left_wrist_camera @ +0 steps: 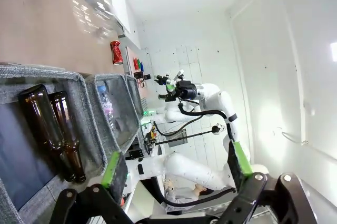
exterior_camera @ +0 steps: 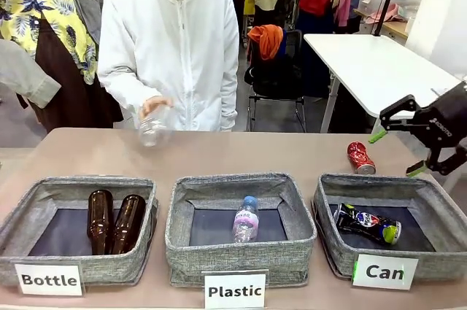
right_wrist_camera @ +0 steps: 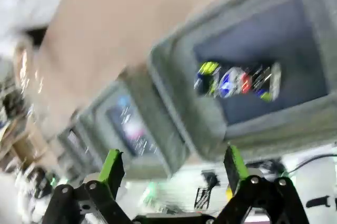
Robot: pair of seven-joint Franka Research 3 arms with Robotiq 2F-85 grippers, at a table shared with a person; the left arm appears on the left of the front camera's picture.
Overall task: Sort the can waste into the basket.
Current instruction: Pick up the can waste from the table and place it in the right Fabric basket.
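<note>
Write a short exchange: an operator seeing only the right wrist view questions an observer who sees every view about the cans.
Operator: A dark can lies in a grey basket. Which basket is it?
Observer: Its white label reads "Can".
Operator: Is any can left outside?
Observer: Yes, a red can lies on the table just beyond that basket, apart from the open right gripper.

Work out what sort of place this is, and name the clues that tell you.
Probably a robotics lab or demo room set up for waste sorting: the Bottle bin, Plastic bin and Can basket on a table, the open right gripper beside them, a person in white facing it.
</note>
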